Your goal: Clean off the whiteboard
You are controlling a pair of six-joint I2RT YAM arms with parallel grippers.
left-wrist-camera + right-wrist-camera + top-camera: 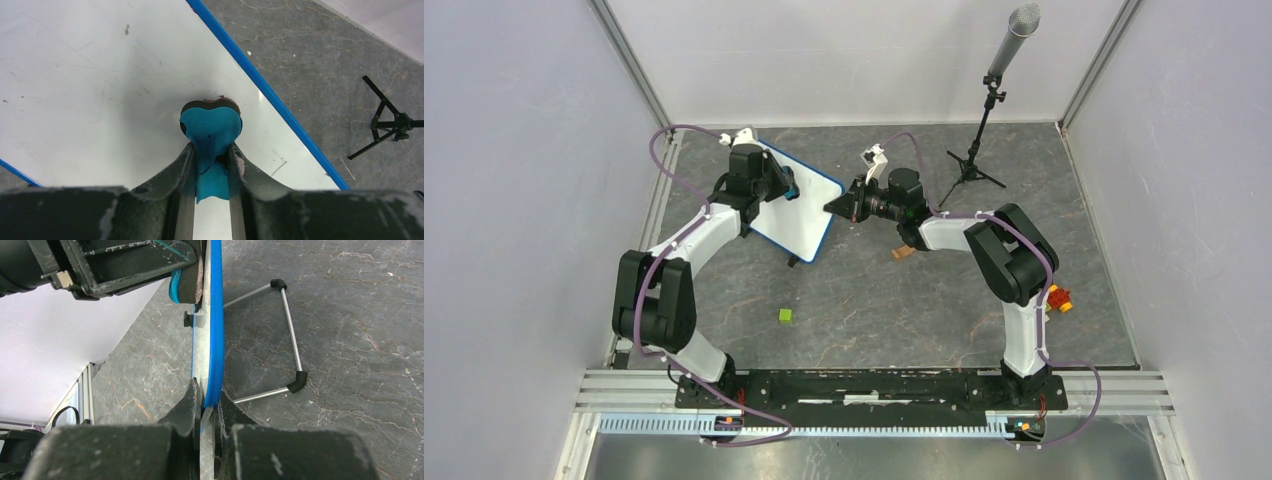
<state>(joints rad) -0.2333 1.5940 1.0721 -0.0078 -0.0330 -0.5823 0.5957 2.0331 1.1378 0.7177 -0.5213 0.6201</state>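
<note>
Teal eraser (211,125), pinched by the left gripper (212,152), presses the whiteboard (90,85) mid-frame; the right gripper (208,396) clamps its edge. Wiping, I reckon; specks (127,30) upper left need sweeping.

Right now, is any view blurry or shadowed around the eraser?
Top external: evenly lit, sharp. Left wrist: the teal eraser casts a soft shadow on the whiteboard; the left tool is blurred up close. Right wrist: the right tool is soft, the blue frame crisp.

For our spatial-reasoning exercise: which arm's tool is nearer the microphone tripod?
Right. The right tool clamps the whiteboard, left of the microphone tripod; the left tool, holding a blue eraser, is farther left.
</note>
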